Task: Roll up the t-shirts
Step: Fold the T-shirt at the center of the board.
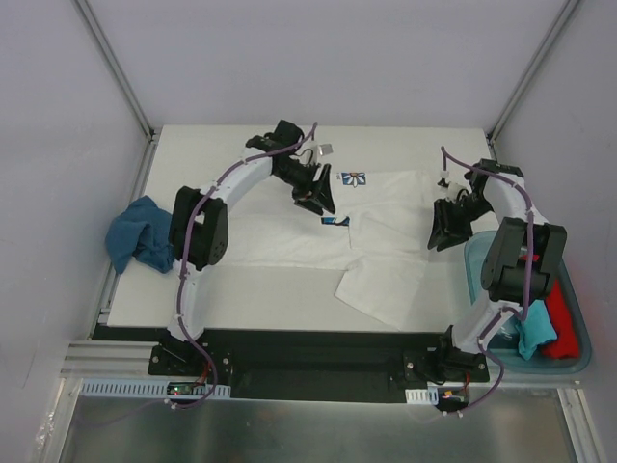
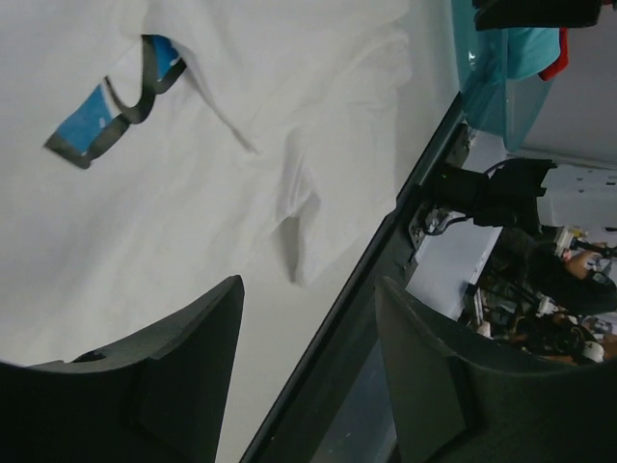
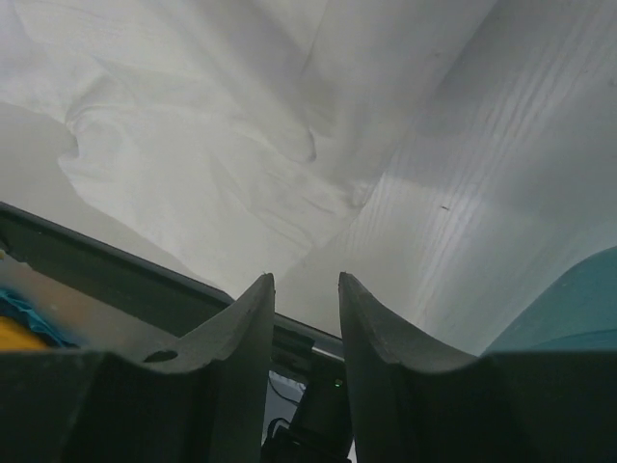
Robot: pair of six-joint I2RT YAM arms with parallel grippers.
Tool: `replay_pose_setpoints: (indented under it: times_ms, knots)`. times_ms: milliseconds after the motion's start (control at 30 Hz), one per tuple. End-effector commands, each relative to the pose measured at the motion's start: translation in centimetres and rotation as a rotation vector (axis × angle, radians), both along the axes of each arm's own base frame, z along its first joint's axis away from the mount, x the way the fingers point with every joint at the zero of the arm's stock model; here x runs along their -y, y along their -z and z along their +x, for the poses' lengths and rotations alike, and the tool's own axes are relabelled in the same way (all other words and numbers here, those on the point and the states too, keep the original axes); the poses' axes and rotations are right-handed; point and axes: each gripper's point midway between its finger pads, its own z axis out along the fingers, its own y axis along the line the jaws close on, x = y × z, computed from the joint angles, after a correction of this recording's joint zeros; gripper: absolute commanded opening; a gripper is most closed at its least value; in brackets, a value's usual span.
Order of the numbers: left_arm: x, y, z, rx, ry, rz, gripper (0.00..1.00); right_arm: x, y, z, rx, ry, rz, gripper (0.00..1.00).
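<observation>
Left gripper (image 2: pixel 308 289): fingers spread wide, holding nothing, poised over the white t-shirt (image 1: pixel 386 251) close to its blue chest print (image 1: pixel 355 178). Right gripper (image 3: pixel 304 280): fingers narrowly parted, nothing between them, above the same shirt's right side. White t-shirt: spread across the middle of the counter (image 1: pixel 251 309), creased. Blue t-shirt (image 1: pixel 140 236): bunched at the counter's left edge. Red t-shirt (image 1: pixel 564 323) and teal t-shirt (image 1: pixel 530 335): crumpled side by side in a teal bin (image 1: pixel 564 365) at the right.
</observation>
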Motion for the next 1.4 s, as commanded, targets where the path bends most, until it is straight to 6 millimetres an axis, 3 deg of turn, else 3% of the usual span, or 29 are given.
replay_pose_setpoints:
  times_ms: [0, 133, 267, 500, 867, 967, 1000, 1100, 1200, 1367]
  knots:
    - [3.5, 1.7, 0.2, -0.135, -0.047, -0.012, 0.60, -1.3, -0.4, -0.9, -0.046, 0.066, 0.121, 0.37]
    - [6.3, 4.0, 0.9, -0.138, -0.037, -0.011, 0.62, -1.4, 0.1, 0.4, -0.027, 0.084, 0.168, 0.38]
    - [8.0, 6.9, 0.1, -0.161, -0.031, 0.041, 0.50, -1.4, 1.2, 1.1, -0.046, 0.094, 0.182, 0.37]
    - [8.8, 8.7, -1.7, -0.223, -0.007, 0.053, 0.47, -1.4, 3.3, 1.2, -0.099, 0.102, 0.193, 0.38]
    - [8.8, 10.4, -3.2, -0.261, 0.005, 0.081, 0.47, -2.7, 4.5, 3.5, -0.102, 0.127, 0.282, 0.38]
    - [8.9, 10.7, -3.2, -0.259, 0.006, 0.085, 0.47, -3.2, 4.1, 4.3, -0.095, 0.128, 0.309, 0.27]
    - [9.0, 10.7, -3.2, -0.256, 0.010, 0.085, 0.47, -3.3, 3.7, 4.6, -0.085, 0.129, 0.320, 0.17]
    - [9.2, 10.4, -3.5, -0.242, 0.021, 0.081, 0.49, -4.3, 2.2, 4.7, -0.089, 0.153, 0.391, 0.03]
    - [9.6, 10.2, -4.3, -0.253, 0.039, 0.074, 0.52, -5.8, 0.6, 4.5, -0.109, 0.203, 0.495, 0.01]
    - [10.1, 10.7, -5.6, -0.288, 0.056, 0.080, 0.50, -7.3, 0.5, 3.3, -0.191, 0.284, 0.596, 0.01]
